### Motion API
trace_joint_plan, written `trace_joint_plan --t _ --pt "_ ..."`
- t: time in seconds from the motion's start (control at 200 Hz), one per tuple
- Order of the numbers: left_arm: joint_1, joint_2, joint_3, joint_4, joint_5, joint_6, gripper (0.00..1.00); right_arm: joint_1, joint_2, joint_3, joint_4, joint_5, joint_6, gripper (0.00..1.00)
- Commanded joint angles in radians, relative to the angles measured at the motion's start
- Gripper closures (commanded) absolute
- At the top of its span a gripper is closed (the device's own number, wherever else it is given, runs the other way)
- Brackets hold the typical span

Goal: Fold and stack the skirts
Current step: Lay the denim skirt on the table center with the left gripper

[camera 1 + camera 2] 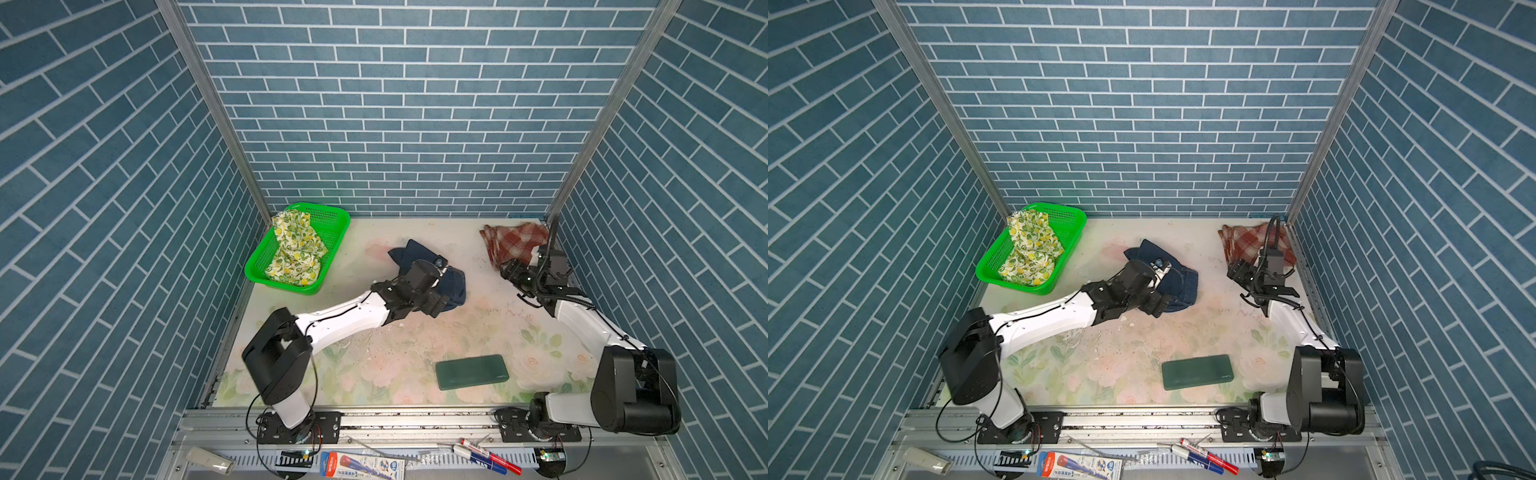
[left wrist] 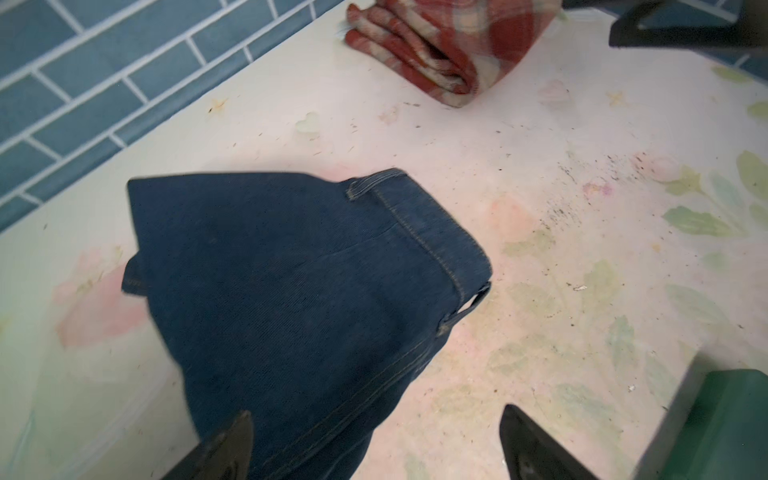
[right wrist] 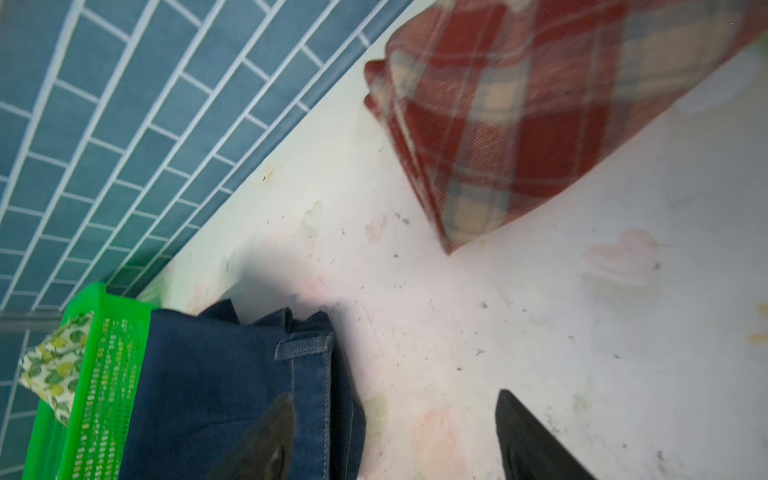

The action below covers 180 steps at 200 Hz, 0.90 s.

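Observation:
The dark blue denim skirt [image 1: 415,252] [image 1: 1185,286] lies in a folded heap mid-table. My left gripper [image 1: 440,299] [image 2: 376,413] hangs open just over its near edge. One finger is above the denim [image 2: 291,270] and the other above bare table; nothing is gripped. The rust-red and cream plaid skirt [image 1: 513,241] [image 1: 1241,239] [image 2: 449,45] [image 3: 519,116] lies folded in the back right corner. My right gripper [image 1: 509,268] [image 3: 395,395] stands open and empty over the table beside it. The lemon-print skirt [image 1: 297,249] [image 1: 1032,249] sits crumpled in the basket.
The green mesh basket [image 1: 328,216] [image 1: 1067,210] stands at the back left against the wall. A flat dark green slab [image 1: 471,371] [image 1: 1197,371] lies near the front. Blue brick walls close three sides. Pens [image 1: 490,455] lie on the front rail.

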Motion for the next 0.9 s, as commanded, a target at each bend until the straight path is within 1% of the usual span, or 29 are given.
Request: trace_joint_plan --t 0.0,0.155,0.32,0.4,0.45,0.48,0.52,0.535,0.56,0.585,0.6,0.605,0.64,0.735,0.895 --pt "-0.057 0.108 0.127 -0.052 -0.09 0.109 0.05 -0.051 -0.038 -0.036 0.035 -0.053 0.082 0.25" --pt "-0.106 0.304 0.309 -0.105 -0.152 0.162 0.05 -0.107 -0.071 -0.067 0.069 -0.076 0.115 0.25" --pt "-0.106 0.495 0.494 -0.164 -0.238 0.155 0.05 -0.109 -0.149 -0.077 0.053 -0.005 0.108 0.25" --pt "-0.104 0.588 0.593 -0.204 -0.296 0.138 0.09 -0.109 -0.181 -0.071 0.027 0.026 0.085 0.25" --pt "-0.098 0.646 0.66 -0.233 -0.32 0.125 0.16 -0.108 -0.197 -0.067 0.012 0.037 0.076 0.25" --pt "-0.094 0.678 0.7 -0.249 -0.329 0.121 0.22 -0.109 -0.205 -0.065 0.005 0.042 0.071 0.25" --pt "-0.087 0.711 0.75 -0.266 -0.353 0.114 0.45 -0.108 -0.213 -0.065 -0.002 0.047 0.065 0.25" --pt "-0.083 0.719 0.767 -0.275 -0.363 0.108 0.59 -0.108 -0.216 -0.065 -0.004 0.048 0.063 0.25" --pt "-0.075 0.728 0.795 -0.289 -0.374 0.097 0.77 -0.108 -0.219 -0.064 -0.008 0.05 0.059 0.25" --pt "-0.065 0.728 0.819 -0.303 -0.373 0.083 0.92 -0.108 -0.223 -0.063 -0.011 0.049 0.055 0.25" --pt "-0.059 0.724 0.826 -0.31 -0.366 0.072 0.99 -0.108 -0.225 -0.062 -0.014 0.052 0.052 0.25" --pt "-0.057 0.72 0.828 -0.311 -0.365 0.07 1.0 -0.108 -0.225 -0.062 -0.015 0.052 0.051 0.25" --pt "-0.043 0.691 0.821 -0.301 -0.344 0.056 1.0 -0.109 -0.229 -0.06 -0.021 0.053 0.045 0.25" --pt "-0.006 0.566 0.735 -0.206 -0.254 0.038 1.0 -0.108 -0.241 -0.06 -0.03 0.065 0.032 0.26" --pt "0.044 0.373 0.674 -0.13 -0.026 0.0 1.0 -0.107 -0.252 -0.058 -0.023 0.068 0.034 0.25"
